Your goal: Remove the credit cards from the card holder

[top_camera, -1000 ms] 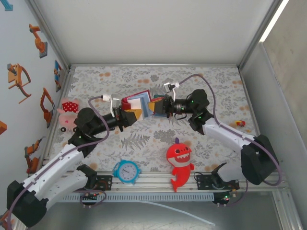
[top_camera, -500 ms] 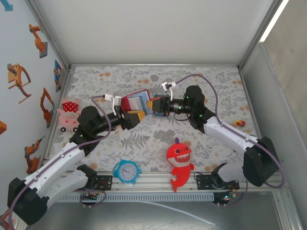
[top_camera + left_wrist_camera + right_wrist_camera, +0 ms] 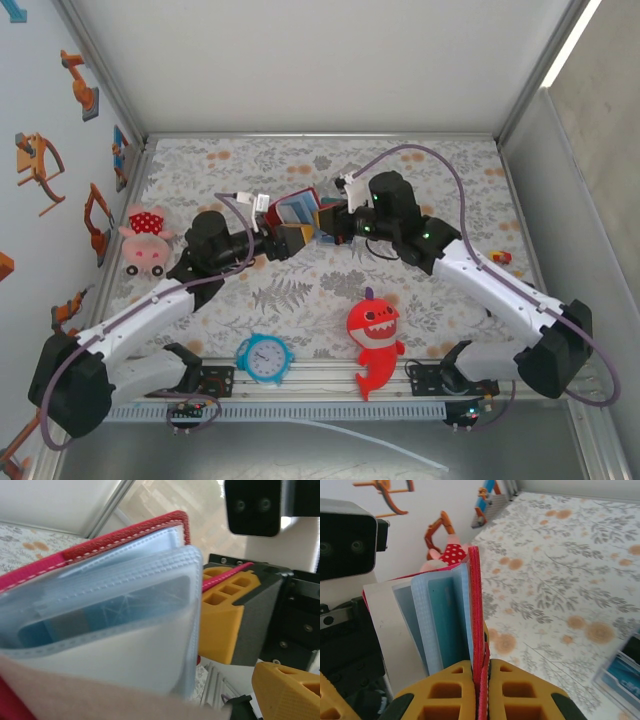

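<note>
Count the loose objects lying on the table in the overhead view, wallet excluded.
5: spotted pig far left, blue clock and red shark at the near edge, small red-yellow item at right, clear case with teal cards by the right gripper. More may lie hidden.

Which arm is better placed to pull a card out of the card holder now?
Left. The right claw is shut on the card holder's red cover, holding it up. The left claw is open beside the clear sleeves, where a blue credit card shows.

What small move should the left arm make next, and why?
Probably bring the open left gripper onto the teal card: the right gripper pinches the red cover of the card holder, and the card sits inside a clear sleeve.
</note>
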